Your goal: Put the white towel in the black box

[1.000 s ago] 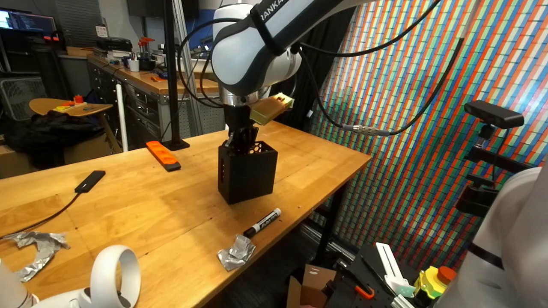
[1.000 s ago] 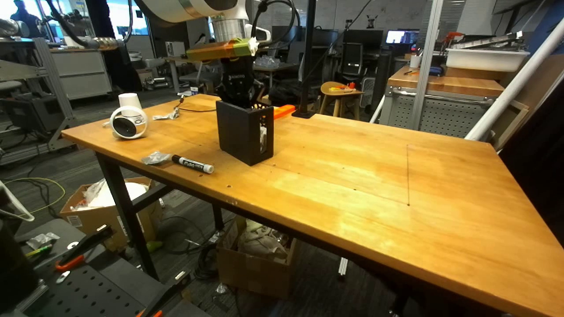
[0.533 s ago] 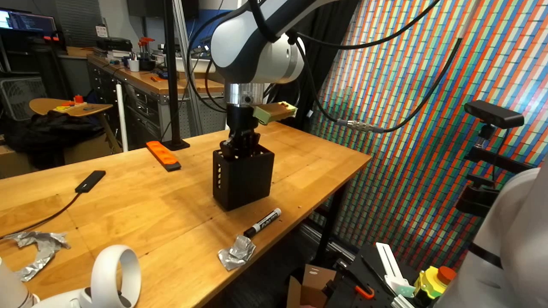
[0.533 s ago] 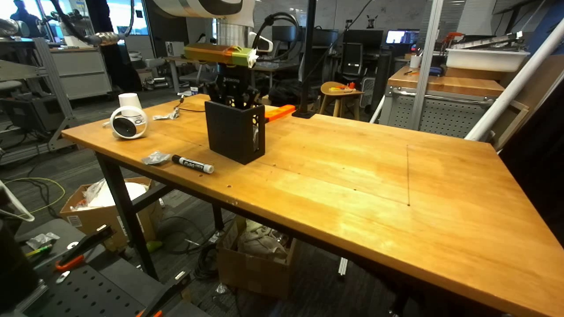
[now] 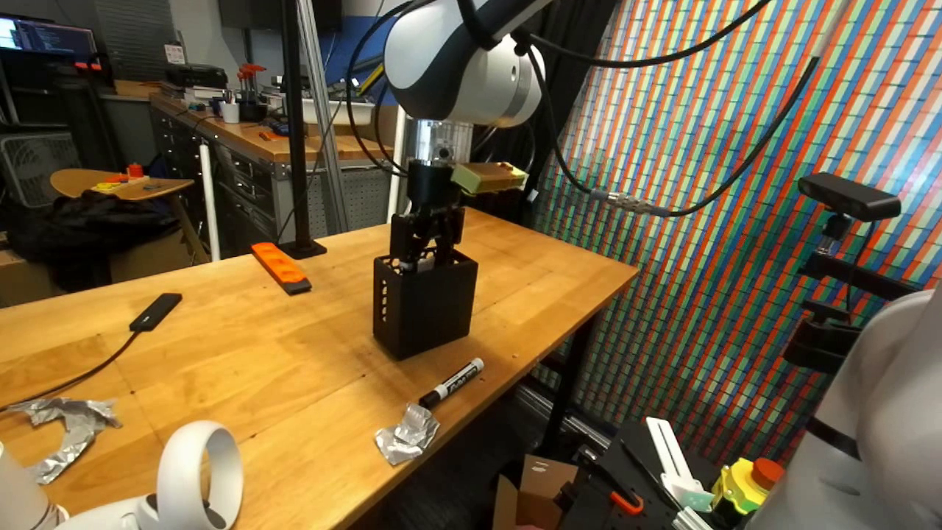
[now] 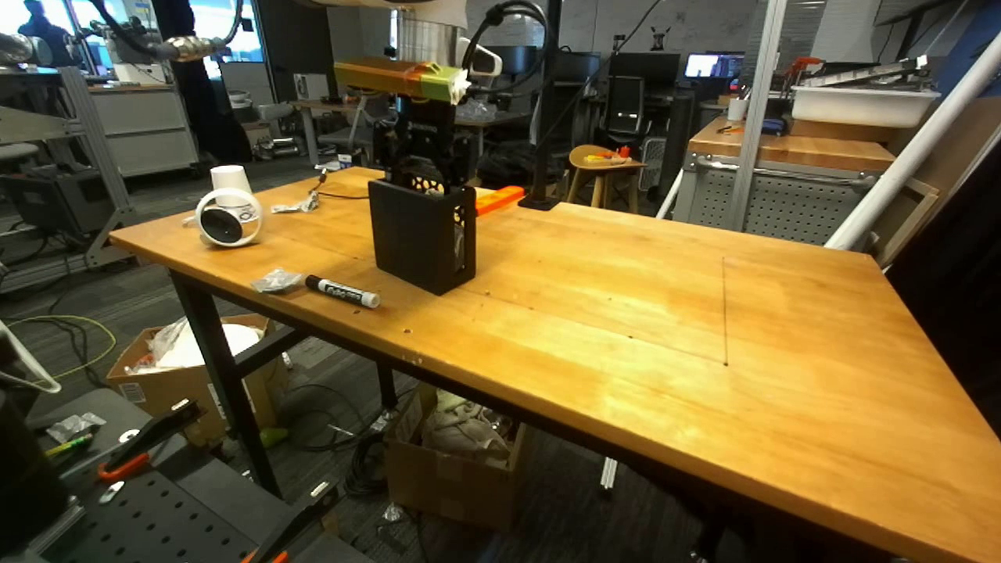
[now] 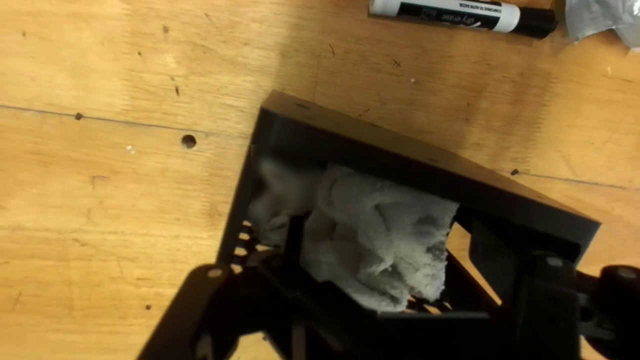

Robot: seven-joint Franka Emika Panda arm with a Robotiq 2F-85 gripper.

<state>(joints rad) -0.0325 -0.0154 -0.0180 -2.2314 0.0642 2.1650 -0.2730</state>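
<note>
The white towel lies crumpled inside the black box, seen from above in the wrist view. A pale bit of the towel also shows through the box's side opening in an exterior view. The black box stands upright on the table in both exterior views. My gripper is at the box's mouth, with its fingertips down inside the rim. In the wrist view the gripper has its fingers well apart above the towel. It is open, and I see no cloth pinched. The towel's underside is hidden.
A marker and crumpled foil lie near the table's edge, close to the box. Behind the box are a flat orange object and a black pole. A white controller and a small black device lie farther off.
My gripper's fingers have spread apart from being together, and the arm has risen a little. The box has shifted slightly on the table.
</note>
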